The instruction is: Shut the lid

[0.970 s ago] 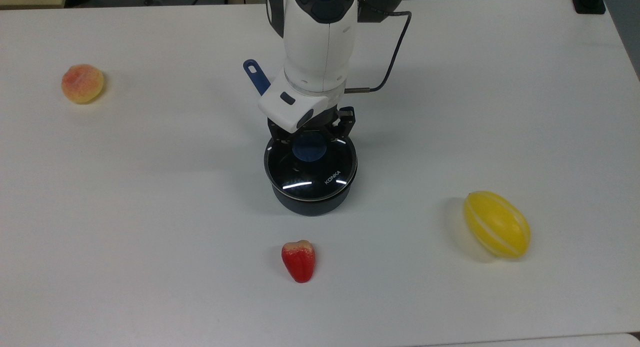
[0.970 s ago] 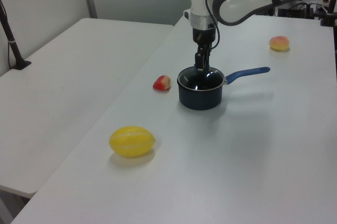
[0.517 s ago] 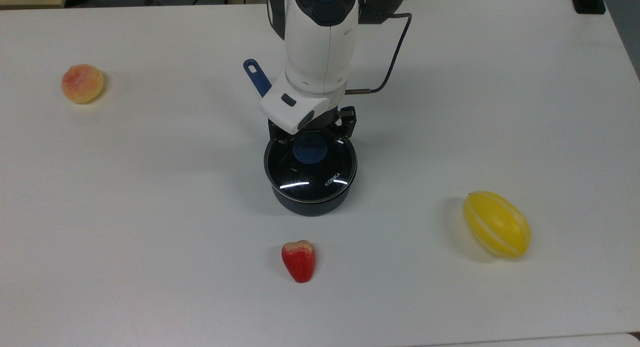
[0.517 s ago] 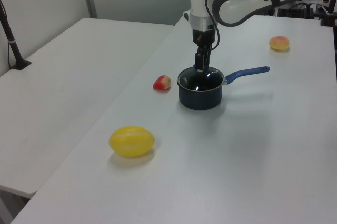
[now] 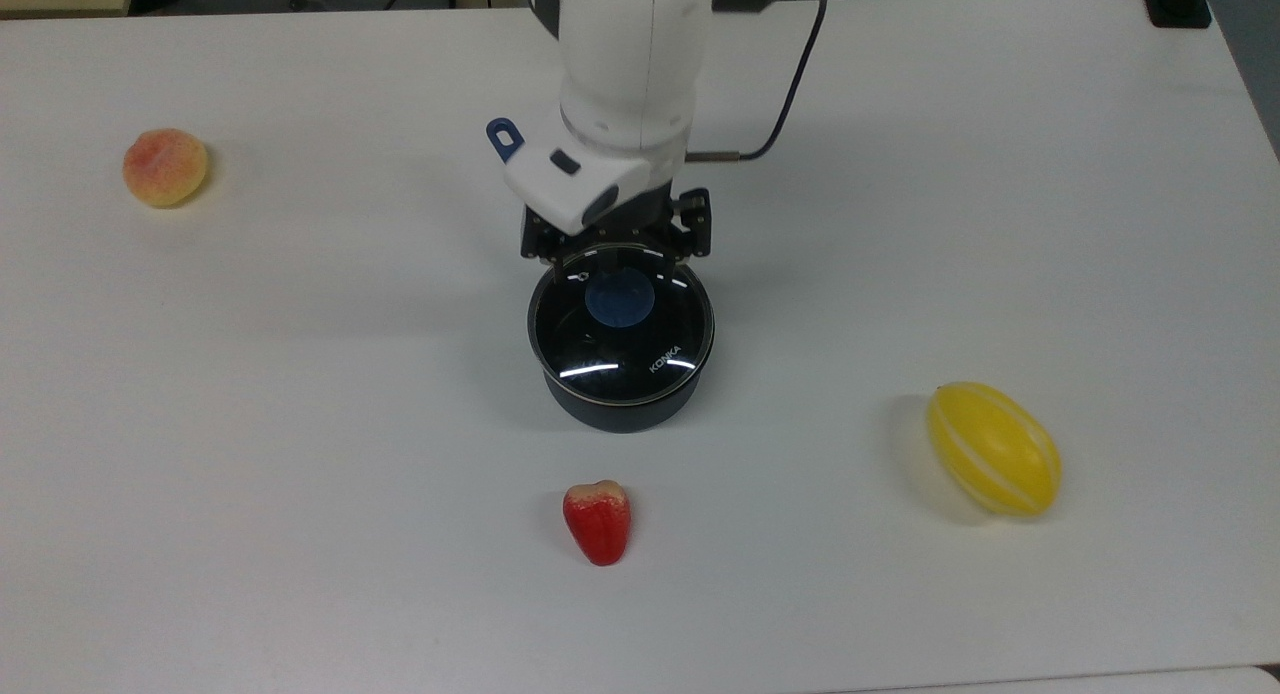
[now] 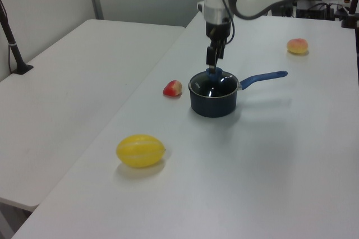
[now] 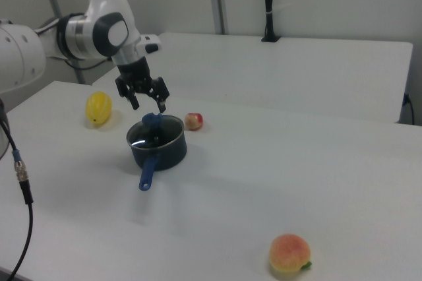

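The top view shows the "KONKA" print on the glass and the lid (image 5: 621,326) seated flat on the pan (image 5: 620,406), metal rim matching the pan's edge all round. The arm's white body covers most of the pan's handle (image 5: 503,137) there; just its blue end with the hanging hole pokes out at the top view's left of the arm. The left view gives the handle full length, running to the left view's right from the pan wall. The right view shows it pointing toward the camera, down and to the right view's left.

The tool (image 7: 146,101) hangs above the lid with a gap of air between fingertips and the blue knob (image 7: 152,121); this gap is clearest in the right view. Its two fingers are spread wide, wider than the knob, holding nothing. In the left view the tool (image 6: 214,58) appears as a narrow dark column straight over the knob, seen edge-on, so the spread is not readable there. In the top view the tool (image 5: 613,253) sits over the lid's far edge, knob uncovered just below it.

On the worktop (image 5: 300,424): a red fruit (image 5: 598,521) near the pan on the camera side of the top view, a yellow melon (image 5: 993,449) well apart at the top view's right, a peach (image 5: 165,167) well apart at the top view's left. A dark cable (image 5: 790,94) loops from the arm. Nothing lies between tool and lid.
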You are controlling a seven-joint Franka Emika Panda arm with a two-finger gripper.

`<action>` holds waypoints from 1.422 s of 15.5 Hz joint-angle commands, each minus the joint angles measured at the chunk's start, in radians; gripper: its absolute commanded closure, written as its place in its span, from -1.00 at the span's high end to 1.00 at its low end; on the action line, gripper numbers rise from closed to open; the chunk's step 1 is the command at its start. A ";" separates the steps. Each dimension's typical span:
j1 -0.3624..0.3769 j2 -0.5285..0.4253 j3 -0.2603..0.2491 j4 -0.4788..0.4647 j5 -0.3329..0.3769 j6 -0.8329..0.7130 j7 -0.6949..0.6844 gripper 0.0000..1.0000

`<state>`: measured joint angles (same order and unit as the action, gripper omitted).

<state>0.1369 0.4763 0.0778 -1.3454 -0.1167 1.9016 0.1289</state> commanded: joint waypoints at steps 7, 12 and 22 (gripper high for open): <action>-0.062 -0.364 -0.059 -0.120 0.161 -0.249 0.058 1.00; -0.059 -0.490 -0.099 -0.147 0.246 -0.398 0.124 1.00; -0.057 -0.553 -0.099 -0.282 0.207 -0.211 -0.165 1.00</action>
<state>0.0730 -0.0647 -0.0137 -1.5773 0.1111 1.5999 0.0976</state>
